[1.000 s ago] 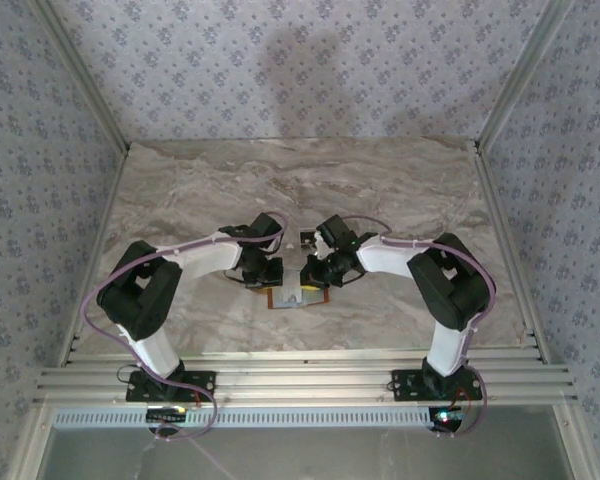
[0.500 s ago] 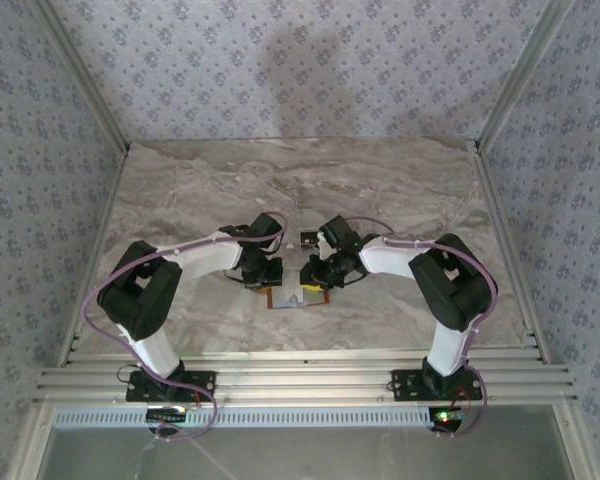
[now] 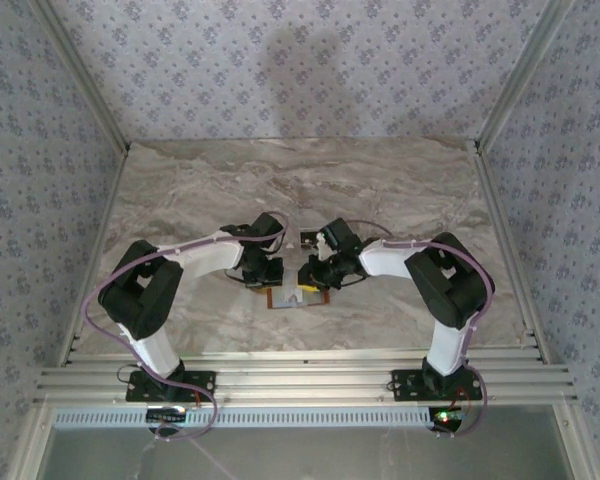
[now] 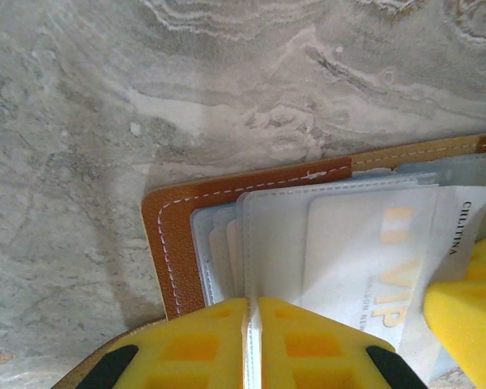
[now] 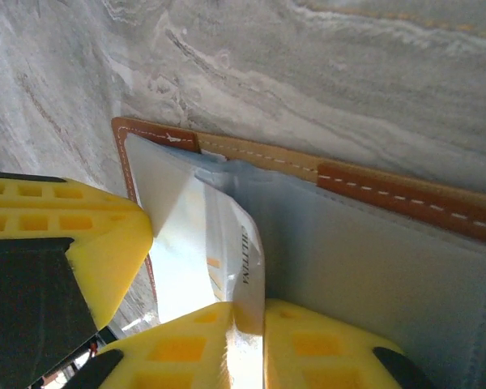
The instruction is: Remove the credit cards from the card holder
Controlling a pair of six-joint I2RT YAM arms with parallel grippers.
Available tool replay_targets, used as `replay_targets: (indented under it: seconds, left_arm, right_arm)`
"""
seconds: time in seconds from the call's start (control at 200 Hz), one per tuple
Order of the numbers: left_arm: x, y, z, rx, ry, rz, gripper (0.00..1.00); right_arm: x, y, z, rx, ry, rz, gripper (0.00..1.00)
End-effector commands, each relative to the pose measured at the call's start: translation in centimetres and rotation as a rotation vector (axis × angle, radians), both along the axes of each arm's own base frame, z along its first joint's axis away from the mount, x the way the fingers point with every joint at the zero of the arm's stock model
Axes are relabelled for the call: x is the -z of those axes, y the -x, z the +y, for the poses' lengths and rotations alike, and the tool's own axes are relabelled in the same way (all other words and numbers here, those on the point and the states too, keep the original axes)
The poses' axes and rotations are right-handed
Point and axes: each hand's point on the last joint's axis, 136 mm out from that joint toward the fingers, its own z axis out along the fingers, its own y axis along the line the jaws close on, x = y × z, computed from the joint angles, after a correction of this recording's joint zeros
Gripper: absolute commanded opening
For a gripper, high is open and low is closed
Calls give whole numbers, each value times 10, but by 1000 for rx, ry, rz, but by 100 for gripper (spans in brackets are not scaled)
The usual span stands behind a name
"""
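Note:
The card holder (image 3: 298, 297) lies open on the marble table, tan leather (image 4: 172, 243) outside, grey-blue panel (image 5: 373, 267) inside. My left gripper (image 4: 251, 324) is shut on the edge of one of its clear inner sleeves, at the holder's left side (image 3: 273, 283). A whitish credit card (image 4: 364, 251) with orange "VIP" lettering sticks partly out of the sleeves. My right gripper (image 5: 248, 328) is shut on that card's edge (image 5: 245, 243), at the holder's right side (image 3: 310, 280). More pale card edges (image 4: 219, 259) are stacked under the sleeve. Each gripper's yellow fingers (image 4: 466, 316) show in the other's wrist view.
The marble table (image 3: 380, 190) stretches open behind and to both sides of the arms. Patterned walls and metal frame rails (image 3: 300, 375) enclose it. Both arms bend inward and nearly meet over the holder near the table's front edge.
The right gripper and forearm have edged slightly left toward the holder. The left arm and the holder have stayed where they were.

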Motion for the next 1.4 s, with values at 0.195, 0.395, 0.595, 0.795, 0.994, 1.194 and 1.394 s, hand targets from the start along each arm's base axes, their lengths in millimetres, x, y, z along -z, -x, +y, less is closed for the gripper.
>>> replay_targets:
  seconds: [0.195,0.395,0.595,0.795,0.994,1.194,1.394]
  left_arm:
    - [18,13,19,12,-111,51,13]
    - [16,10,17,17,-105,42,13]
    - [10,6,13,29,-98,27,13]
    - [-7,-2,10,31,-77,-18,13]
    - [-22,-5,11,23,-61,-60,14]
    - [-30,-5,14,10,-59,-90,14]
    - [-30,-1,20,5,-72,-86,14]
  right_arm:
    - [-1,0,-30,20,108,-28,6]
    - [-20,-4,-43,11,122,-85,2]
    - [-42,-11,-52,28,112,-135,0]
    - [-65,-23,-65,-17,131,-243,0]
    - [-91,-40,-76,-144,222,-447,0]
    - [-115,-60,-80,-389,295,-666,0]
    - [-133,-80,-79,-693,378,-882,0]
